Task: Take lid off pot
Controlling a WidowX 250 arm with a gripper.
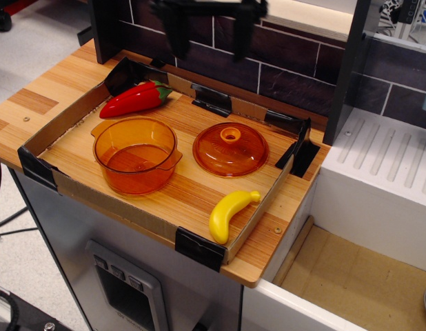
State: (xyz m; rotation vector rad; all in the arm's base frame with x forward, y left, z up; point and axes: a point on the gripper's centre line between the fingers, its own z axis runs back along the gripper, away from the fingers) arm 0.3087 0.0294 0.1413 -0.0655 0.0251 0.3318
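The orange pot (136, 153) stands open and empty at the left of the wooden board. The domed orange lid (231, 148) with its small knob lies flat on the board just right of the pot, not on it. My gripper (209, 47) is high at the top edge of the view, above and behind both. Its two black fingers (175, 34) stand wide apart and hold nothing. Most of the gripper is cut off by the top of the frame.
A red pepper (134, 100) lies behind the pot and a yellow banana (230, 212) at the front right. A low cardboard rim with black corner pieces (199, 249) rings the board. A dark brick wall stands behind, and a white ribbed drainer (385, 165) is to the right.
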